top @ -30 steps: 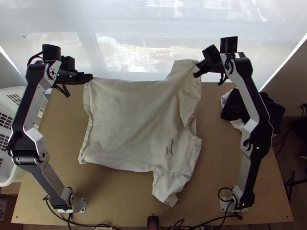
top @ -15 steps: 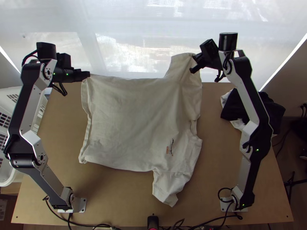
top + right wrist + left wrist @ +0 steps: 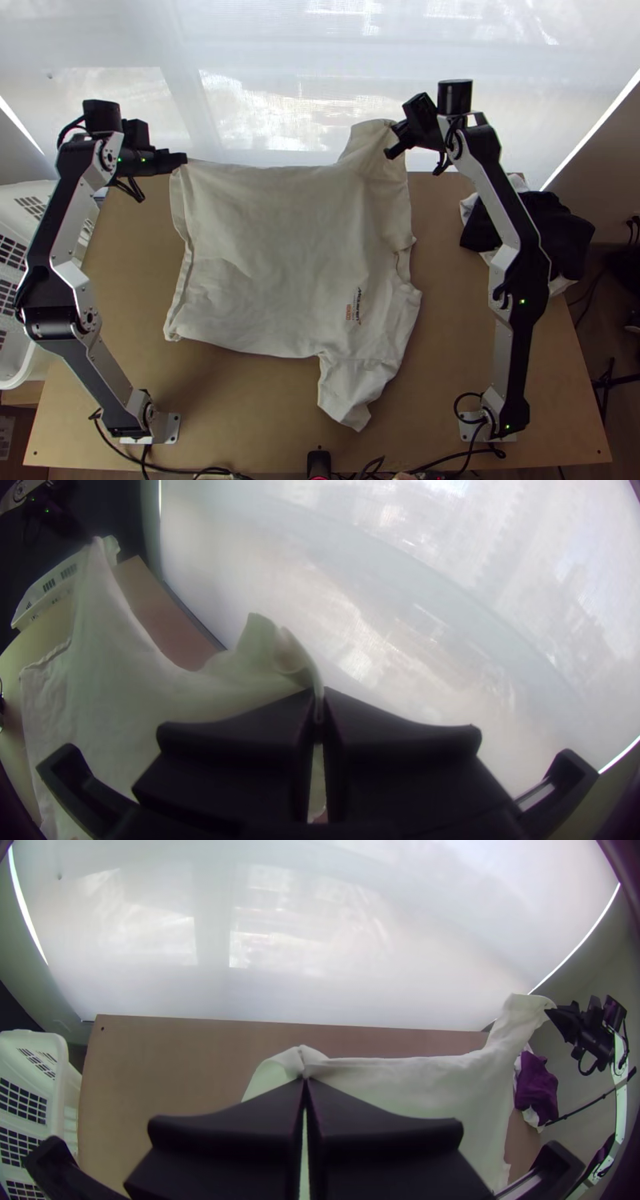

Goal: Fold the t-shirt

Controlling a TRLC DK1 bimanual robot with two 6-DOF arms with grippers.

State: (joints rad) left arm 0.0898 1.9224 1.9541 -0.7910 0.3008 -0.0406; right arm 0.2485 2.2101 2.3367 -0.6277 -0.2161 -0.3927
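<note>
Wooden table point(image 3: 452, 336), t-shirt point(image 3: 272, 256) with lettering point(image 3: 359, 304)

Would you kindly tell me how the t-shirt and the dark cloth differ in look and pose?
The t-shirt is pale with a small print; the dark cloth looks black from above. The t-shirt is mostly spread, held by the left gripper and right gripper; the dark cloth lies bunched, held by neither. Both rest at least partly on the table.
</note>
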